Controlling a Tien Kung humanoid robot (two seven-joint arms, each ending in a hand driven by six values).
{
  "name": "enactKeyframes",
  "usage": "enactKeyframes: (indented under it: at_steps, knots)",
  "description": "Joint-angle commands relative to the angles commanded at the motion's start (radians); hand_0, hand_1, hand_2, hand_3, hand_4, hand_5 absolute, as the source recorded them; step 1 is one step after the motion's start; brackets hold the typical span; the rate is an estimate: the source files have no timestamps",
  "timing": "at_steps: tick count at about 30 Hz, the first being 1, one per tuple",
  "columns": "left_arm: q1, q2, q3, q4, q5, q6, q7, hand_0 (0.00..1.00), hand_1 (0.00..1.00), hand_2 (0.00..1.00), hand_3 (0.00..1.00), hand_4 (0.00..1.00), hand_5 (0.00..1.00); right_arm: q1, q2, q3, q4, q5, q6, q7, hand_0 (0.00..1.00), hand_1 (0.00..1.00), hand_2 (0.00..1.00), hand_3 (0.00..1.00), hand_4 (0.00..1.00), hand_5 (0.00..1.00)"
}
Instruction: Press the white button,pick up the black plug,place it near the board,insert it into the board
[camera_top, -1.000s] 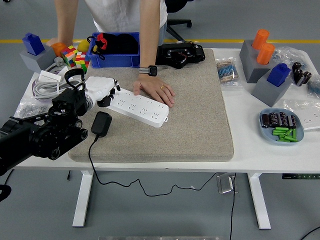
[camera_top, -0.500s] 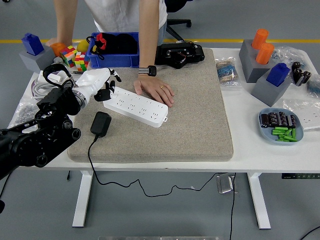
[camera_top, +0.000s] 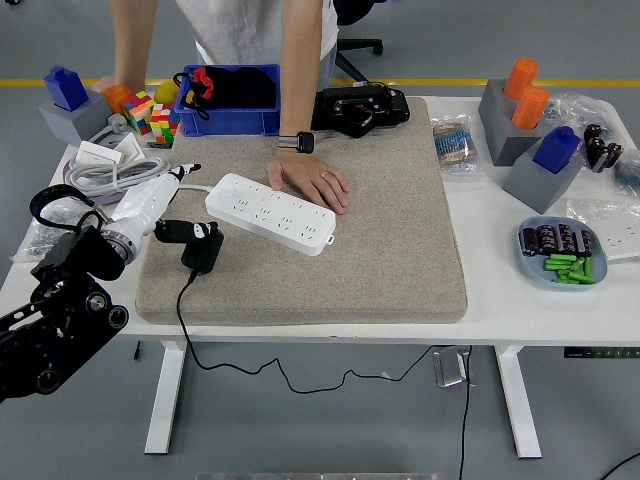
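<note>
**Plug not yet lifted, strip waiting**

While the white table (camera_top: 500, 300) carried bins and parts along its edges, the work sat on the grey mat (camera_top: 390, 240) covering its middle. From largest to smallest: a person stood at twelve o'clock, one hand (camera_top: 312, 183) flat on the mat and touching the far edge of the power strip (camera_top: 272, 213). That white board lay with its long axis running from about ten o'clock to four o'clock, sockets facing up.

At eight o'clock from the strip, the robot's left hand (camera_top: 165, 205) reached in from the left, one finger pointing out toward the strip's near end, the others curled toward the black plug (camera_top: 203, 249); whether they actually pinched it could not be told. The plug lay on the mat just beside the strip, its cord (camera_top: 181, 300) trailing toward six o'clock over the table edge.

Judging by this, pressing the button may be finished, though nothing shows it; lifting, placing and inserting remained. The right arm was out of view.
</note>
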Motion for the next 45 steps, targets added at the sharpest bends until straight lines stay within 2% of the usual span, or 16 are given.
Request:
enactKeyframes:
  at_steps: [7, 12, 13, 18, 19, 24, 25, 36, 37, 43, 44, 45]
  knots:
    - [0.037, -0.015, 0.002, -0.023, 0.020, -0.003, 0.030, 0.863, 0.948, 0.983, 0.998, 0.998, 0.584, -0.002, 0.002, -0.002, 0.000, -0.001, 0.000, 0.000, 0.766, 0.639, 0.641, 0.610, 0.658, 0.429]
    - [0.045, -0.024, 0.011, -0.033, 0.061, 0.018, 0.058, 0.863, 0.948, 0.983, 0.998, 0.998, 0.584, -0.002, 0.003, -0.005, 0.000, 0.000, -0.001, 0.001, 0.766, 0.639, 0.641, 0.610, 0.658, 0.429]
    - [0.045, -0.025, 0.014, -0.030, 0.071, 0.019, 0.062, 0.823, 0.912, 0.953, 0.991, 0.998, 0.396, -0.002, 0.003, -0.006, 0.000, 0.000, 0.000, 0.001, 0.766, 0.638, 0.640, 0.609, 0.658, 0.429]
    - [0.042, -0.026, 0.022, -0.011, 0.124, 0.014, 0.083, 0.823, 0.912, 0.953, 0.991, 0.998, 0.396, -0.002, 0.002, -0.008, 0.000, 0.000, -0.001, 0.001, 0.766, 0.638, 0.640, 0.609, 0.658, 0.429]
    - [0.041, -0.025, 0.023, -0.007, 0.126, 0.014, 0.084, 0.770, 0.847, 0.853, 0.916, 0.998, 0.094, -0.002, 0.002, -0.008, -0.001, -0.001, -0.001, 0.001, 0.766, 0.638, 0.641, 0.609, 0.657, 0.428]
    - [0.040, -0.025, 0.034, 0.013, 0.118, 0.015, 0.084, 0.770, 0.847, 0.853, 0.916, 0.998, 0.094, -0.002, 0.001, -0.012, -0.001, -0.001, -0.002, 0.001, 0.766, 0.638, 0.641, 0.609, 0.657, 0.428]
    - [0.040, -0.025, 0.037, 0.015, 0.115, 0.019, 0.080, 0.650, 0.754, 0.755, 0.841, 0.965, 0.050, -0.002, 0.001, -0.013, 0.000, 0.000, -0.002, 0.002, 0.766, 0.639, 0.640, 0.609, 0.658, 0.428]
    - [0.029, -0.026, 0.078, 0.028, 0.095, 0.046, 0.053, 0.620, 0.716, 0.711, 0.826, 0.945, 0.035, -0.002, 0.001, -0.023, 0.002, 0.003, -0.002, 0.004, 0.766, 0.638, 0.641, 0.609, 0.658, 0.428]
    - [0.028, -0.026, 0.081, 0.030, 0.095, 0.050, 0.050, 0.498, 0.641, 0.632, 0.742, 0.922, 0.023, -0.002, 0.001, -0.023, 0.002, 0.003, -0.002, 0.004, 0.765, 0.639, 0.641, 0.610, 0.658, 0.428]
    - [0.023, -0.026, 0.092, 0.038, 0.090, 0.066, 0.036, 0.498, 0.641, 0.632, 0.742, 0.922, 0.023, -0.003, 0.001, -0.021, 0.001, 0.003, -0.004, 0.005, 0.765, 0.639, 0.641, 0.610, 0.658, 0.428]
    - [0.022, -0.027, 0.093, 0.039, 0.089, 0.066, 0.036, 0.437, 0.620, 0.606, 0.652, 0.893, 0.022, -0.004, 0.001, -0.021, 0.001, 0.003, -0.004, 0.005, 0.766, 0.638, 0.641, 0.610, 0.657, 0.426]
    - [0.022, -0.028, 0.094, 0.040, 0.088, 0.067, 0.035, 0.437, 0.620, 0.606, 0.652, 0.893, 0.022, -0.004, 0.001, -0.020, 0.002, 0.003, -0.004, 0.005, 0.766, 0.638, 0.641, 0.610, 0.657, 0.426]
